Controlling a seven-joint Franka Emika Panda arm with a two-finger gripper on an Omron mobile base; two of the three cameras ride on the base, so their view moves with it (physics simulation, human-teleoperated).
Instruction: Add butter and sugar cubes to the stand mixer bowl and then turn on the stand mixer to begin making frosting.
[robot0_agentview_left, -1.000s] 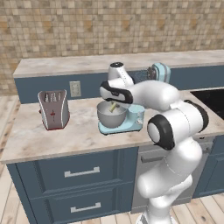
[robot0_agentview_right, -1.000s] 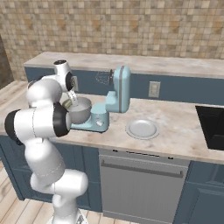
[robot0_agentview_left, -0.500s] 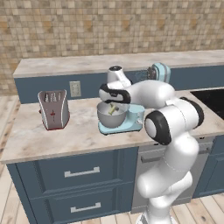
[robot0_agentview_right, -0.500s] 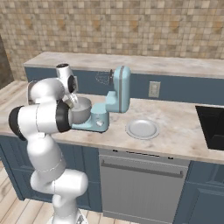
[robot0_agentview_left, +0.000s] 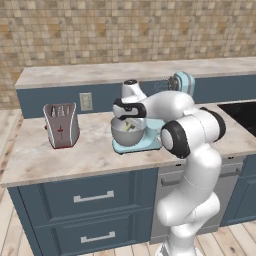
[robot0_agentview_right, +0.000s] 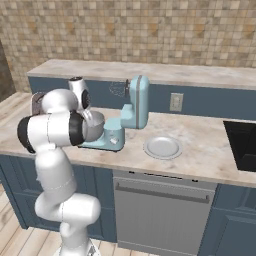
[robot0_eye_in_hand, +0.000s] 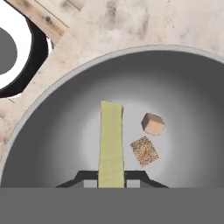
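The grey metal stand mixer bowl (robot0_eye_in_hand: 52, 127) (robot0_agentview_left: 127, 134) (robot0_agentview_right: 95, 125) sits on the base of the light blue stand mixer (robot0_agentview_left: 155, 141) (robot0_agentview_right: 136, 104), whose head is tilted up. My gripper (robot0_eye_in_hand: 111, 181) (robot0_agentview_left: 129, 119) hangs straight down over the bowl, shut on the butter (robot0_eye_in_hand: 111, 140), a pale yellow strip that runs out from between the fingertips. Both sugar cubes lie on the bowl's floor beside the butter, one smooth tan (robot0_eye_in_hand: 153, 124) and one speckled brown (robot0_eye_in_hand: 145, 151).
A grey, red-marked boxy appliance (robot0_agentview_left: 61, 125) stands on the counter left of the mixer. A round white plate (robot0_agentview_right: 162, 147) lies to the mixer's right. A dark cooktop (robot0_agentview_right: 242, 145) is set into the counter's far right end.
The hand has stayed over the bowl with the butter in its grip. The arm's elbow has swung a little to the left in the left base view.
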